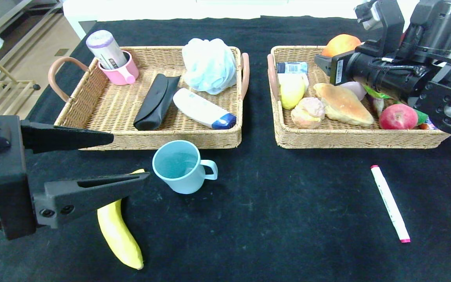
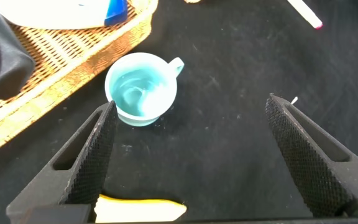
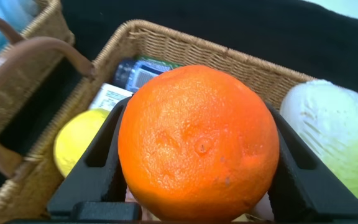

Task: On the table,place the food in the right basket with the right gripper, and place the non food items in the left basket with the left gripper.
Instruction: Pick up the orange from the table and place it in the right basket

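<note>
A black cloth with faint white scuffs drapes the bench (image 1: 272,203). Beyond its far left corner lies pale tan floor (image 1: 41,58), where a light wooden rack (image 1: 4,88) stands. A bright white wall (image 1: 178,8) runs behind the bench.

Woven wicker basket (image 1: 92,113), dimpled orange (image 3: 197,143), black cloth table (image 1: 268,215)

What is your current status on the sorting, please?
Right claw shut on orange over right basket. Left claw open near teal mug. Nothing blocking.
</note>
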You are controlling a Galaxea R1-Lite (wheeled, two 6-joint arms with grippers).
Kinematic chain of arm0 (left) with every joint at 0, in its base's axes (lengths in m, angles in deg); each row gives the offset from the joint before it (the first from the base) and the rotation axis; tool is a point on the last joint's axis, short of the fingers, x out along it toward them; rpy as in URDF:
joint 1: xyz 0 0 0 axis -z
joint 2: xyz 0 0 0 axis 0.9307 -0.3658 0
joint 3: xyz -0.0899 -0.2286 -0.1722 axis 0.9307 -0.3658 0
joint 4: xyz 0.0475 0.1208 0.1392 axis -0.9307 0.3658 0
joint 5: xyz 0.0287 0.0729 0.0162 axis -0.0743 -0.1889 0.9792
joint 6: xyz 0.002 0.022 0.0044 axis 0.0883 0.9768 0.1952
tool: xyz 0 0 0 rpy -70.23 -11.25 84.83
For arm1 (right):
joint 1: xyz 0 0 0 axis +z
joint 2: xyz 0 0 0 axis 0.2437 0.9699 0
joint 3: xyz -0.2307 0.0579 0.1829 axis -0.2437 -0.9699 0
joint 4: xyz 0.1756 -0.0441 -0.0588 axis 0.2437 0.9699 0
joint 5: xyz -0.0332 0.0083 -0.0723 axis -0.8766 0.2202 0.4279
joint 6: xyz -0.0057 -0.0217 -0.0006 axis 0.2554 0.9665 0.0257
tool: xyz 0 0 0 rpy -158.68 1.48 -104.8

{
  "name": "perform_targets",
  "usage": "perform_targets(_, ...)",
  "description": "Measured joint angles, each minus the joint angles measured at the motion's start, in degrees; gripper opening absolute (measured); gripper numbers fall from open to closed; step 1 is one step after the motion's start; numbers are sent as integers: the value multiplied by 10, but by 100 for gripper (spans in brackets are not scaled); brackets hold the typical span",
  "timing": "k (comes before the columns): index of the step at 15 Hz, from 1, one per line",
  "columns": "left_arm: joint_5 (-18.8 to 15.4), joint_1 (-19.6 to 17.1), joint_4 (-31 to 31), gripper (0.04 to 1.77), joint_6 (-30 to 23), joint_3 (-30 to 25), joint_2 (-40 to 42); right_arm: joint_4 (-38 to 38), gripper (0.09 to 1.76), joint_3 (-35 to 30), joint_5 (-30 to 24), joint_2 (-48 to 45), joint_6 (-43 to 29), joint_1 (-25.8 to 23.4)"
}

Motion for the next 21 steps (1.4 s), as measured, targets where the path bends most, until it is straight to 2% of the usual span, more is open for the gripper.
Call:
perform_targets(9, -2, -1, 0, 172, 0, -3, 0, 11, 124, 22, 8, 33, 1, -16)
perform_targets(13, -2, -1, 0, 172, 0, -3, 0, 9, 143, 23, 8, 33, 1, -19)
perform_targets(21, -1, -1, 0, 172, -1, -3, 1, 12, 160, 16, 7, 22, 1, -19)
